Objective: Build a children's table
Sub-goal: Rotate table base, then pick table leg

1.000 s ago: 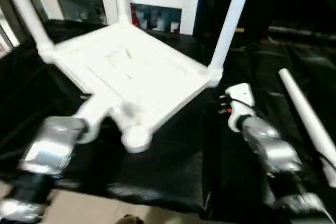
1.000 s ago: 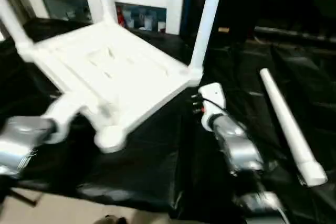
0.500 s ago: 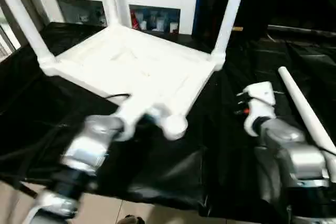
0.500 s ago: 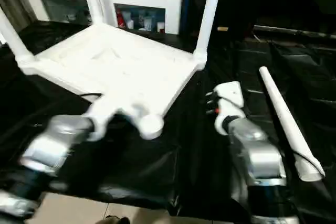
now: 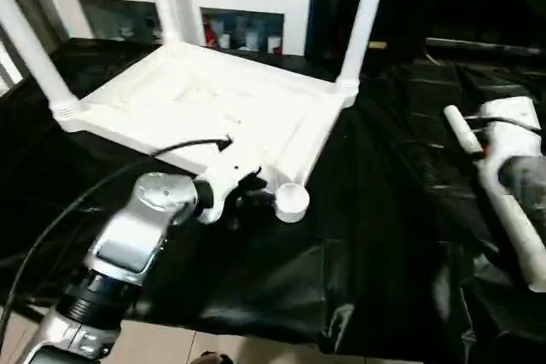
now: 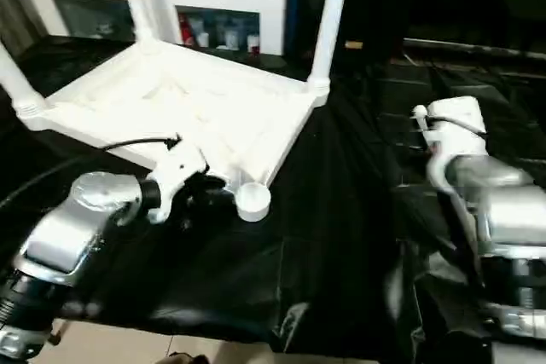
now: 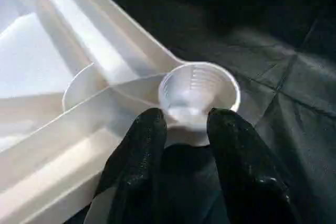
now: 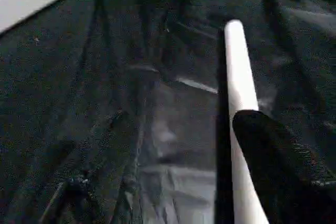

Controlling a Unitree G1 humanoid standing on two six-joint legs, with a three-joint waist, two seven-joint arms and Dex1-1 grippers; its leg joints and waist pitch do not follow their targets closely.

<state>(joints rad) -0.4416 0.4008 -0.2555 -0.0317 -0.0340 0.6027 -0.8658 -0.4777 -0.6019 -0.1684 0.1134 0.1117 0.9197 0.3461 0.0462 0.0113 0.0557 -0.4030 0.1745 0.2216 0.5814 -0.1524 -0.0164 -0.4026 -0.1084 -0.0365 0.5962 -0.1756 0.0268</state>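
Left gripper pinches the empty corner socket of the tabletop; right gripper, apparently wide, hangs over the loose leg.

The three fitted legs of the upturned children's table run out past the top edge, their ends unseen. The loose leg near the worktop's right edge is partly covered by the right arm, its thick end cut off. The left hand hides the near wall of the empty corner socket. Items in the cabinet behind are too blurred to identify.
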